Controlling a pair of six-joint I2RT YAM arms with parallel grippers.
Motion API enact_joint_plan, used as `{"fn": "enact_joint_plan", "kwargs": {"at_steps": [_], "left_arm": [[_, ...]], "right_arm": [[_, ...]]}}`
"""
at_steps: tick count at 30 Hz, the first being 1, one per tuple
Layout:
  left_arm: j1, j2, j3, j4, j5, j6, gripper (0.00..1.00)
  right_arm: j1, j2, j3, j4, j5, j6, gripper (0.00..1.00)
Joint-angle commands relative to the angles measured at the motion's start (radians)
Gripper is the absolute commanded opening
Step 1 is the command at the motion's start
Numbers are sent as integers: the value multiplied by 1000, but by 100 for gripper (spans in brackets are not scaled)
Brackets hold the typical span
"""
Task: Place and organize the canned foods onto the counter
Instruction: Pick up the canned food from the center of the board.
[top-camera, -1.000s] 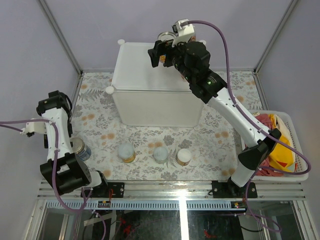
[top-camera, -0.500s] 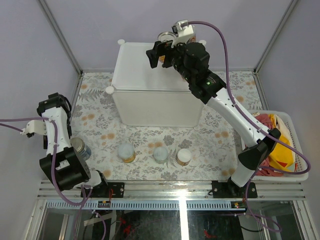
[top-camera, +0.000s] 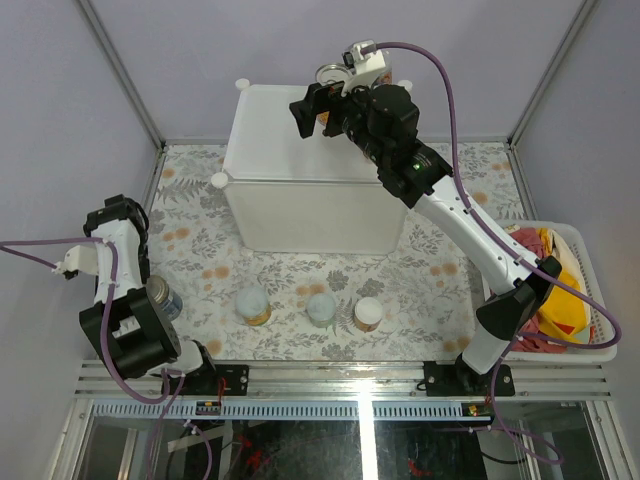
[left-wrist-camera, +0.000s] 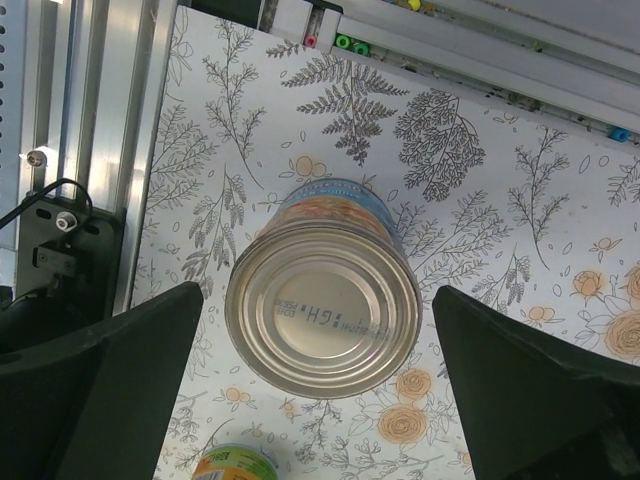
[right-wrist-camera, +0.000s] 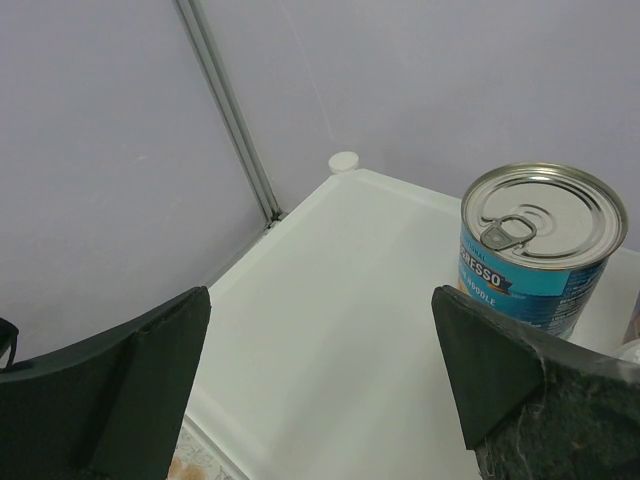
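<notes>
Gaping wide, left claw (left-wrist-camera: 315, 305) frames a blue-labelled tin (left-wrist-camera: 322, 290) by the table's (left-wrist-camera: 500, 150) near-left edge; right claw (right-wrist-camera: 320, 385), equally open, overlooks bare cabinet top (right-wrist-camera: 330, 290) beside a blue can (right-wrist-camera: 535, 265).

Overhead looks down, left wrist downward close, right wrist across counter (right-wrist-camera: 340, 300)

- The tin (left-wrist-camera: 322, 300): bare shiny metal end with pressed rings, glossy printed label.
- The blue-labelled can (right-wrist-camera: 540, 255): bright metal lid and pull ring, glossy label.
- The counter (right-wrist-camera: 340, 330): smooth white plastic, slightly satin.
- The table cover (left-wrist-camera: 500, 170): matt, flower-printed.
- The basket (top-camera: 598, 280): white plastic, holding soft cloth (top-camera: 560, 300).
- The rail (left-wrist-camera: 100, 100): ribbed bare metal.
</notes>
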Motion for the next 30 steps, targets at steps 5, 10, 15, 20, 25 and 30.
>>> {"fn": "enact_joint_plan", "kwargs": {"at_steps": [5,10,15,20,25,30], "left_arm": [[9,17,-34,88,3,22,100],[9,18,-64,115,24,25,100],[8,19,-83,137,29,27,100],[8,16,-107,165,48,32,100],[9,1,-156,199,65,34,100],[-1,-16,-190,237,79,52,98]], "right_arm": [[17,-36,42,61,-28,-1,99],[18,-36,48,57,-30,-3,100],[18,-33,53,57,-34,1,99],[20,-27,53,57,-34,2,99],[20,-25,51,55,-33,3,100],[20,-23,48,55,-34,5,100]]}}
